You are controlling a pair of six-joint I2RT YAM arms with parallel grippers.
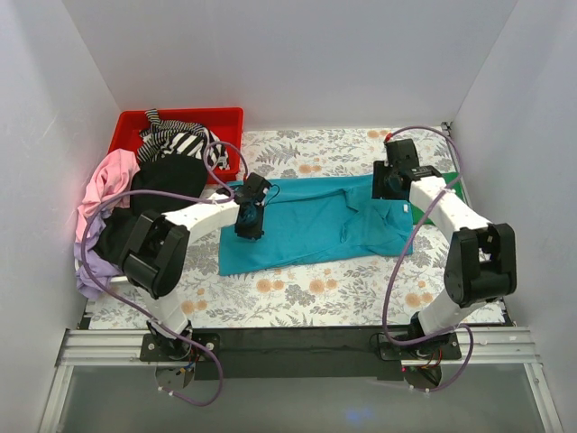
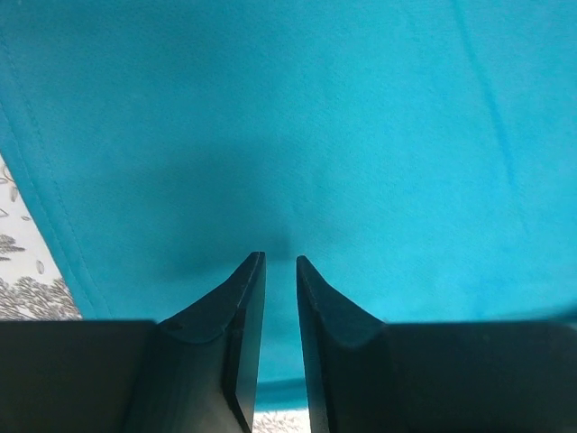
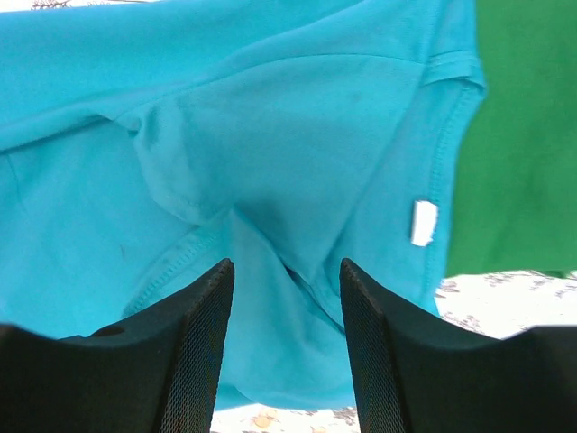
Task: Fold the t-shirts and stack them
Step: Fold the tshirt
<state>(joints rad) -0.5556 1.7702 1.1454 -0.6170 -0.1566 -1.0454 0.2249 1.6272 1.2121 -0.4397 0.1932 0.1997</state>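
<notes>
A teal t-shirt [image 1: 315, 225] lies spread across the middle of the floral cloth, its right end rumpled. My left gripper [image 1: 250, 225] hangs over the shirt's left part; in the left wrist view its jaws [image 2: 280, 260] stand a narrow slit apart above smooth teal cloth [image 2: 315, 117], nothing pinched between them. My right gripper [image 1: 389, 185] is over the rumpled right end, half open, with a loose teal fold [image 3: 270, 135] below the gap. A green t-shirt [image 3: 523, 135] lies under the teal one's right edge. Other t-shirts are heaped at the left: pink [image 1: 108, 180], black [image 1: 167, 176], striped [image 1: 180, 140], lilac [image 1: 90, 275].
A red bin [image 1: 180, 122] stands at the back left with the striped shirt draped in it. White walls close in the left, back and right. The floral table cover [image 1: 315, 298] shows in front of the teal shirt. A white label [image 3: 423, 222] sits at the teal collar.
</notes>
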